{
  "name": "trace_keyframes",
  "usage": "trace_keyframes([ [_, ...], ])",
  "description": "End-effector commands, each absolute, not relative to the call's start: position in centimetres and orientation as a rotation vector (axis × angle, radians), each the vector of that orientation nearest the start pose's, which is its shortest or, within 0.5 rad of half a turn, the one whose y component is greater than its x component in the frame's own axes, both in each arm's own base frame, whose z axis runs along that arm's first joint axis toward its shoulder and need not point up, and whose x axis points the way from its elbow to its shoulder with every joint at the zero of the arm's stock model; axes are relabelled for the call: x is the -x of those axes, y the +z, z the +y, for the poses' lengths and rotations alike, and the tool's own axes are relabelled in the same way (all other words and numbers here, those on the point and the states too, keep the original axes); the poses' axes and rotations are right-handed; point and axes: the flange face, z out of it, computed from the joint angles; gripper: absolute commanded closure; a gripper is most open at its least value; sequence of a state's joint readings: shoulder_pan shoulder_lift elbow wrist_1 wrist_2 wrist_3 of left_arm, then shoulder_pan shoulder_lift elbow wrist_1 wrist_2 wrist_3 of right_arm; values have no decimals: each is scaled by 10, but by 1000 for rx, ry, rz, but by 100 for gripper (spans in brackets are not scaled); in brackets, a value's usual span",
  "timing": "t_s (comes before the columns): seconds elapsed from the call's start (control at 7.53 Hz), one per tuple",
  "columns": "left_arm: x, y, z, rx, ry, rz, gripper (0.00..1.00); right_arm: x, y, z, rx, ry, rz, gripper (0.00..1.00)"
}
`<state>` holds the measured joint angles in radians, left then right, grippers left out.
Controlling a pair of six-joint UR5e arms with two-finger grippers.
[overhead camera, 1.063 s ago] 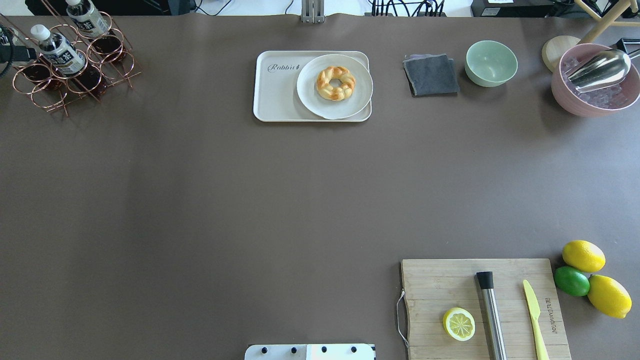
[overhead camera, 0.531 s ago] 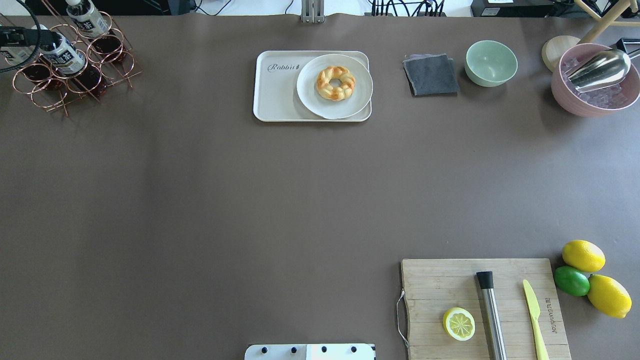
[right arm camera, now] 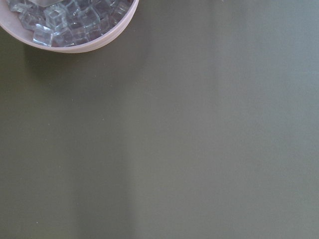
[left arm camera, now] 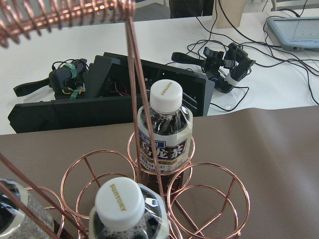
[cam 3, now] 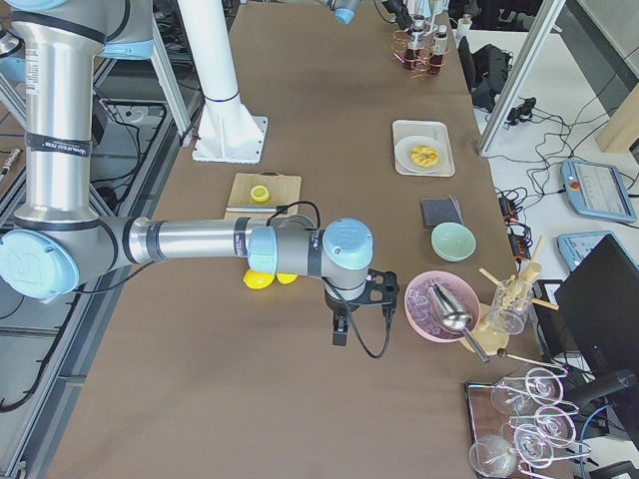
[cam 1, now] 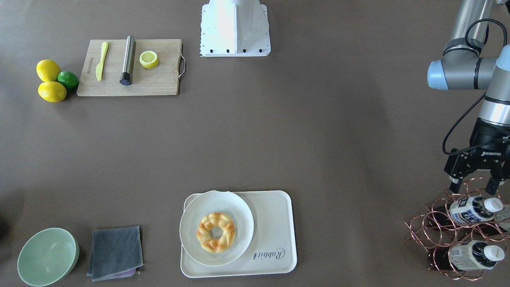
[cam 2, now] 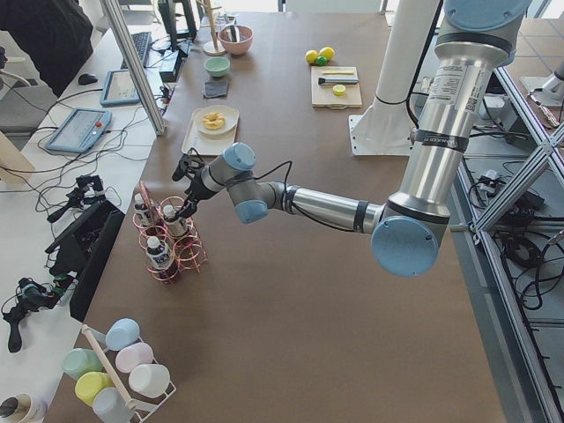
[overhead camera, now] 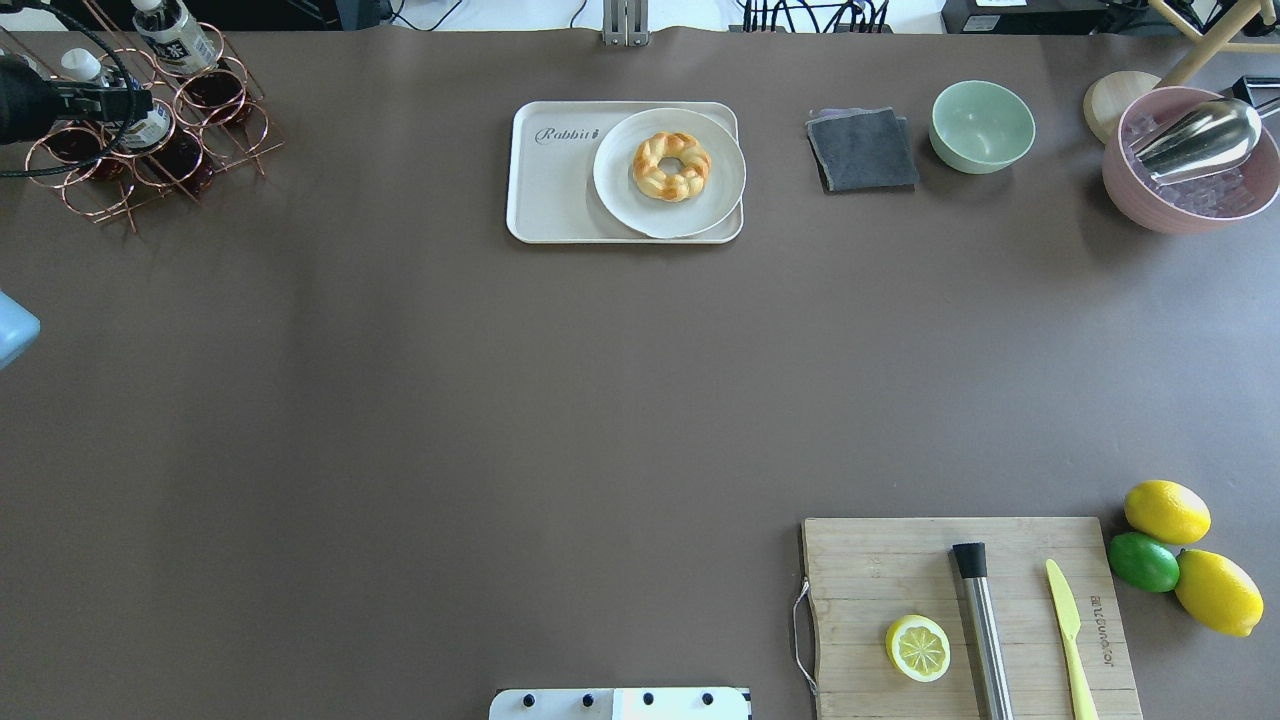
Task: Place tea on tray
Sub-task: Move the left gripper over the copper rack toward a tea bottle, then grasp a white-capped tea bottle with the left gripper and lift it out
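left gripper (cam 1: 474, 185): fingers spread wide, gripping nothing, hovering over copper rack (cam 1: 438, 235) | tea (cam 1: 470, 210): upright in rack ring, at gripper's 6 o'clock in front-facing view, well apart from tray (cam 1: 275, 217), at its 3 o'clock | right gripper (cam 3: 339, 335): near pink bowl (cam 3: 409, 304), wide open, holding nothing

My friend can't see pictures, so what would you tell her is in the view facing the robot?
The robot's left claw hangs open above a tea bottle in a copper wire rack at the picture's right edge. In the front middle, a cream tray holds a white plate with a braided bread ring.
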<state>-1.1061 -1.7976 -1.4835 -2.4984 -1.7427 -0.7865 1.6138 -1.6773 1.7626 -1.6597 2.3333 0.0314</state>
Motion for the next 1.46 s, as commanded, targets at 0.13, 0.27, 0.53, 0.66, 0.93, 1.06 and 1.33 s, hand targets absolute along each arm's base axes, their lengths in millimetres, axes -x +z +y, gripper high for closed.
trace_keyframes([
  [0.13,-150,487,-609,-791,-132,711,5,-83,626,-438,5,74,-775,0],
  [0.27,-147,489,-609,-795,-124,700,4,-83,626,-438,4,73,-775,0],
  [0.53,-138,490,-616,-795,-156,692,4,-83,626,-438,4,73,-775,0],
  [0.66,-140,487,-621,-798,-158,693,4,-82,624,-439,2,74,-778,0],
  [0.93,-143,488,-632,-788,-170,693,5,-82,623,-440,-1,72,-784,0],
  [1.06,-145,485,-636,-792,-171,696,5,-82,622,-441,-1,72,-784,0],
  [1.33,-145,484,-638,-791,-172,695,25,-82,622,-442,-3,72,-784,0],
])
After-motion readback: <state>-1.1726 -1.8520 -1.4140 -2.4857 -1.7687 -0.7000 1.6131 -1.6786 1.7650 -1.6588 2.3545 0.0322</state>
